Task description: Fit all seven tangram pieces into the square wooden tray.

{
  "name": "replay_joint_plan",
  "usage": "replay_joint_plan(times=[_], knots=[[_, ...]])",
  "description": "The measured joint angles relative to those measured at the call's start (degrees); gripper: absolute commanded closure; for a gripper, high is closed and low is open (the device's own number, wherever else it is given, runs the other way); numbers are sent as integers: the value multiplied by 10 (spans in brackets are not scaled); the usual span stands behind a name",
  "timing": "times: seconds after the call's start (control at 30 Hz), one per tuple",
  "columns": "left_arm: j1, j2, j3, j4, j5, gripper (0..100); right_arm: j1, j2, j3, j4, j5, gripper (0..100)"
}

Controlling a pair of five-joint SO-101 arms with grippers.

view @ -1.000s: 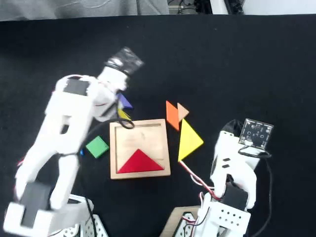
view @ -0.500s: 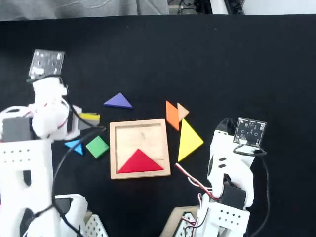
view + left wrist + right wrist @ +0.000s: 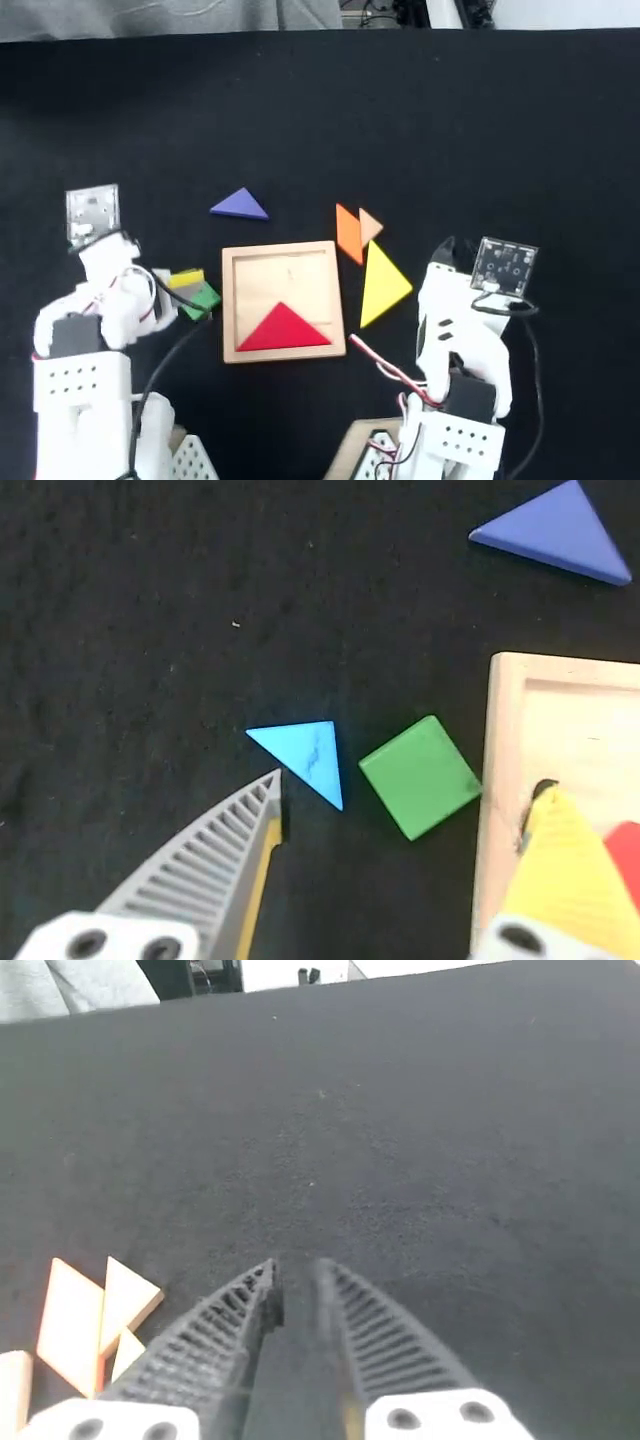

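A: Left gripper point(image 3: 410, 785) is spread wide and holding nothing. A ribbed grey finger on one side, a smooth yellow one over the wooden tray point(image 3: 505, 780), which is cut off at the frame's edge.
B: Between them, flat on the matte black table point(image 3: 150, 630), lie a light blue triangle point(image 3: 305, 760) and a green square point(image 3: 420, 777). From above, the gripper covers part of that square.
A: Red triangle point(image 3: 283, 328) sits in the tray, with the yellow triangle point(image 3: 382, 283) just beside it.
B: Right gripper point(image 3: 295, 1272) shows a narrow slit, nothing held.
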State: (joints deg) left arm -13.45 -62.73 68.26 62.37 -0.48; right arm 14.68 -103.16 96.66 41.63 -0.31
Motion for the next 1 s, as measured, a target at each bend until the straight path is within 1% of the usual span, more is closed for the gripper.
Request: replay_joint_plan(times=[0.17,0.23,0.3,0.43,0.47,0.53,0.67,1.0], knots=[[0,-33,100,-71,0,634,-26,0,0,25,47,904],[0,-41,118,-81,0,673,-37,0,0,38,69,915],[0,-47,125,-83,0,753,-50,0,0,48,90,917],[0,-56,149,-110,0,970,-75,0,0,92,113,915],[0,-56,152,-118,0,974,-84,0,0,109,115,914],[0,-57,153,-123,0,937,-106,0,-11,148,118,914],[0,-57,153,-124,0,973,-144,0,-61,219,119,914],[0,-57,153,-124,0,970,-184,0,-62,220,118,913]])
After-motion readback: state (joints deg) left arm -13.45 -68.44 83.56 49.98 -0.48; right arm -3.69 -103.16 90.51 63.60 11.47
